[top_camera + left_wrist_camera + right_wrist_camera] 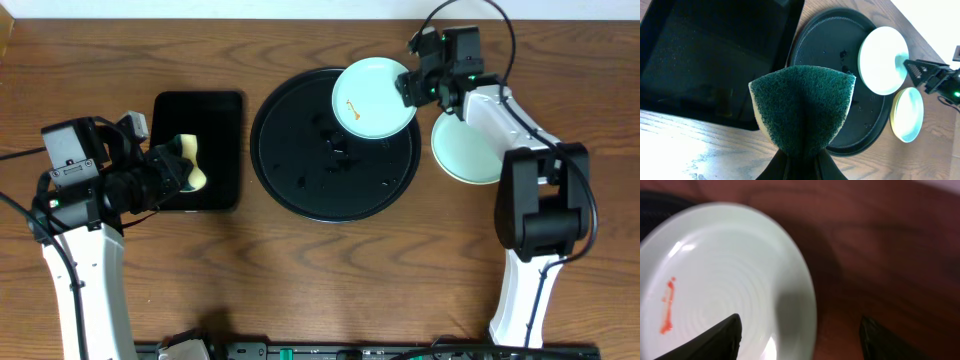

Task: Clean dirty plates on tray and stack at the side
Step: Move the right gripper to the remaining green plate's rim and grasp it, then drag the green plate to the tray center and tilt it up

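Inside the right gripper (801, 327) lies a plate's (725, 280) rim.

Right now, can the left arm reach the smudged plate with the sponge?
Probably yes: the plate lies face up and bare, the right gripper straddles only its far rim, nothing stands between.

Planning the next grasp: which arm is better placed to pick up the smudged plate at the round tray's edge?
Right. The right gripper straddles the smudged plate at its rim with open jaws; the left gripper, over the rectangular tray, is shut on the sponge.
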Controlling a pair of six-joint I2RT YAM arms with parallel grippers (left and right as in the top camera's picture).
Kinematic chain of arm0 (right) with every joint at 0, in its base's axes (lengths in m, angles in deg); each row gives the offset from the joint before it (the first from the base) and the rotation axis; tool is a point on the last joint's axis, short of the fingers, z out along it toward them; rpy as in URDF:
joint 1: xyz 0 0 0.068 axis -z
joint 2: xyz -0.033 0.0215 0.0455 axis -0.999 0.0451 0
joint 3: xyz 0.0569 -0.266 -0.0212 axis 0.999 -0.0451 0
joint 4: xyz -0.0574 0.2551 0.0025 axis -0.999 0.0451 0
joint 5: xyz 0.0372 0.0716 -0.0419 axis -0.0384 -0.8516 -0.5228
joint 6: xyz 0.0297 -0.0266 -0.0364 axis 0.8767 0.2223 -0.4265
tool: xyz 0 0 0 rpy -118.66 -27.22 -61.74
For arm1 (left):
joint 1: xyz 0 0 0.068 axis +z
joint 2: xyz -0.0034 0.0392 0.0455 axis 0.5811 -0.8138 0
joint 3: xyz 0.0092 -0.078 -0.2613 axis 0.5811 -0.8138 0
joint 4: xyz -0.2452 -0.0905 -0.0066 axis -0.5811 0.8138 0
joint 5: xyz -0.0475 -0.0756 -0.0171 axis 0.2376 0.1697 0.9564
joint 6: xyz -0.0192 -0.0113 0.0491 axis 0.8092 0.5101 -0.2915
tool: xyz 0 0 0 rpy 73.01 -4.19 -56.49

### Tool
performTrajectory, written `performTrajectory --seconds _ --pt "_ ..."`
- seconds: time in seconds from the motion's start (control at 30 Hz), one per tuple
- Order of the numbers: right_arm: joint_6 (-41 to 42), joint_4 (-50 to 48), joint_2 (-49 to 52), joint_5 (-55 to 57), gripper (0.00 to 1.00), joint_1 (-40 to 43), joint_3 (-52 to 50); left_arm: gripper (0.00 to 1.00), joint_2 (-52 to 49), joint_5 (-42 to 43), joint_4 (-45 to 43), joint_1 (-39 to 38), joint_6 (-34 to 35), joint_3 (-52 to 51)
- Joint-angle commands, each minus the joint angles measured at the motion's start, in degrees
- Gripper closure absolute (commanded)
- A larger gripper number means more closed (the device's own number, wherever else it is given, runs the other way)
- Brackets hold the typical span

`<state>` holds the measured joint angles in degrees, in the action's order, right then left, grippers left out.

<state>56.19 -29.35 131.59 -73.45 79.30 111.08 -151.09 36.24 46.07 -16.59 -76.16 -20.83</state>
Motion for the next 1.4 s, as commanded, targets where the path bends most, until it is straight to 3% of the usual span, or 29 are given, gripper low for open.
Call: performTrajectory --seconds 0.0,0.1,0.4,0.77,0.97,1.13,1.37 --pt "0.3 -0.5 2.8 -0.5 0.31 0.2 0.5 0.92 -0.1 -1.0 0.1 -1.3 -1.0 -0.6" --pt "0.2 -1.0 3.6 -0.5 0.4 0.2 0.5 0.92 -0.1 -3.0 0.1 -2.5 -1.0 -0.6" --pt "6.4 -1.3 3.5 -0.5 0.99 0.2 0.5 0.92 -0.1 -5.5 0.1 -6.2 -1.0 -0.6" --pt "12.5 6.8 -5.0 -0.2 0.99 -0.1 0.5 0.91 -0.1 -8.3 -0.2 -6.2 -1.0 -0.6" --pt "29.5 24.7 -11.8 3.2 0.99 -2.1 0.5 0.92 -0.2 -8.3 -0.6 -6.2 -1.0 -0.6" --pt "42.1 30.7 -11.8 3.6 0.99 -4.4 -0.3 0.92 -0.3 -8.3 -0.7 -6.2 -1.2 -0.6" --pt "46.4 31.1 -11.8 9.4 0.99 -10.3 -2.3 0.92 -0.5 -8.3 -0.7 -6.2 -2.3 -0.6"
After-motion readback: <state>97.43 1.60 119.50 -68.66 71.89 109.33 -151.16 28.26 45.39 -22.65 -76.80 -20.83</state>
